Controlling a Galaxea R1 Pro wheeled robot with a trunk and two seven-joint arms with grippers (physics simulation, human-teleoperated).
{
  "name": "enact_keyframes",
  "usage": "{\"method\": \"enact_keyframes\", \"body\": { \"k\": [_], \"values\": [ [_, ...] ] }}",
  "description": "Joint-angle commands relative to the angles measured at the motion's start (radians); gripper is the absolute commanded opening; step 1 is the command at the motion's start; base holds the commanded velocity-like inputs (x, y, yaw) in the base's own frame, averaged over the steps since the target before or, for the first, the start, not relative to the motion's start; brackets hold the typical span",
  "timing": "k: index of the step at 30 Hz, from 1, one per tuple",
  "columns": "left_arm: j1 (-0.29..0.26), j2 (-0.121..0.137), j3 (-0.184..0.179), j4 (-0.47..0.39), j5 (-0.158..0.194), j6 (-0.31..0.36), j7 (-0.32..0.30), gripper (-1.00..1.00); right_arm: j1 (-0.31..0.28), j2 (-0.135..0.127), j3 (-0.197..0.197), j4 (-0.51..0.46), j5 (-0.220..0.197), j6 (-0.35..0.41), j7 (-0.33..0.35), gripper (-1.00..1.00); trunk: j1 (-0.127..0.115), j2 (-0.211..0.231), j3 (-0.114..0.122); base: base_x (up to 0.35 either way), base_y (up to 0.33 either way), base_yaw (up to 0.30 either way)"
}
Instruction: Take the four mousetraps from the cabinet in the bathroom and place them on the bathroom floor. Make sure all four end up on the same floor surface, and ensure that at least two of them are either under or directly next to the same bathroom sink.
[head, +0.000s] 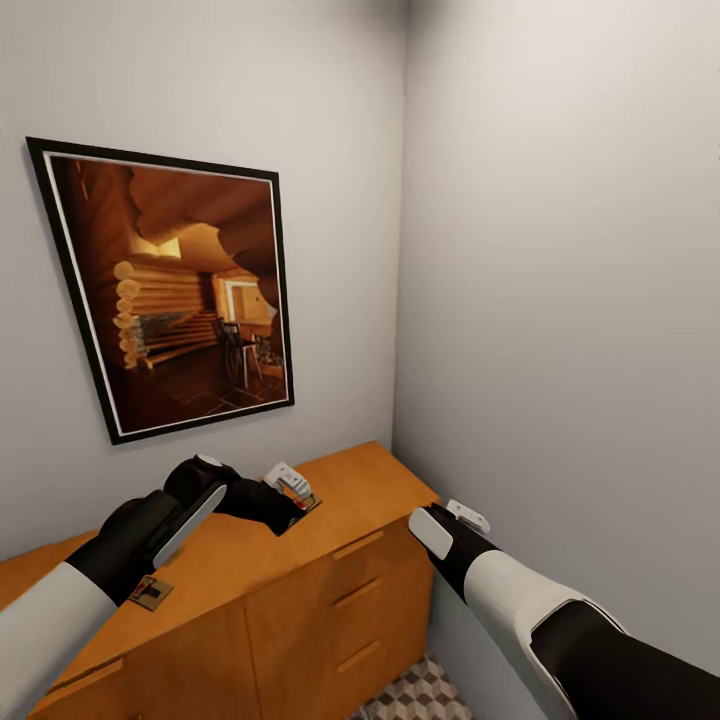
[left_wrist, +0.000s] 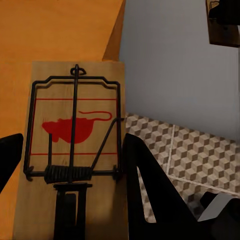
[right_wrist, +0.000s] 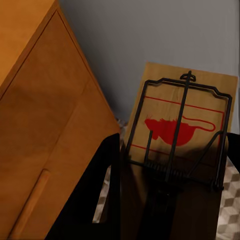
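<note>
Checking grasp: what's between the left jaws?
In the left wrist view, a flat brown wooden mousetrap with a red mouse mark is held between the left jaws, above the orange-brown wooden cabinet.

The orange-brown cabinet (head: 250, 570) stands in the corner with its drawers closed. One mousetrap (head: 150, 592) lies flat on its top near the front edge. A second mousetrap (left_wrist: 75, 150) sits above the cabinet's top; a third mousetrap (right_wrist: 180, 145) is beside its drawer fronts, above the cube-patterned bathroom floor (head: 415, 695).
</note>
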Motion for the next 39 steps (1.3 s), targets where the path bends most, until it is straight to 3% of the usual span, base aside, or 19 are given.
{"method": "enact_keyframes", "body": {
  "k": [1,12,16,19,35,39],
  "values": [
    [-0.001,0.001,-0.002,-0.001,-0.001,0.002,-0.001,-1.0,0.0,0.0,0.003,-0.001,0.001,0.009,-0.001,-1.0,0.0,-0.001,-0.001,-0.034,-0.03,0.0],
    [-0.001,-0.001,-0.003,-0.002,0.001,0.002,-0.002,-1.0,0.002,0.0,0.004,0.038,0.001,0.014,0.033,-1.0,0.0,-0.001,-0.001,-0.007,-0.006,0.0],
    [-0.001,-0.012,-0.003,-0.001,0.0,0.002,-0.002,-1.0,0.003,0.0,0.007,0.145,0.007,0.014,0.169,-1.0,0.0,-0.001,-0.001,-0.193,0.0,0.0],
    [-0.001,-0.019,-0.003,-0.001,0.0,0.002,-0.002,-1.0,0.003,0.0,0.008,0.174,0.008,0.014,0.211,-1.0,0.0,-0.001,-0.001,-0.3,0.0,0.0],
    [-0.001,-0.028,-0.002,-0.001,-0.001,0.002,-0.001,-1.0,0.003,0.0,0.008,0.19,0.054,0.015,0.232,-1.0,0.0,-0.001,-0.001,-0.336,0.0,0.0],
    [-0.001,-0.04,-0.003,0.0,-0.002,0.002,-0.001,-1.0,0.003,0.0,0.008,0.19,0.056,0.015,0.232,-1.0,0.0,-0.001,-0.001,-0.329,0.0,0.0]
  ]
}}
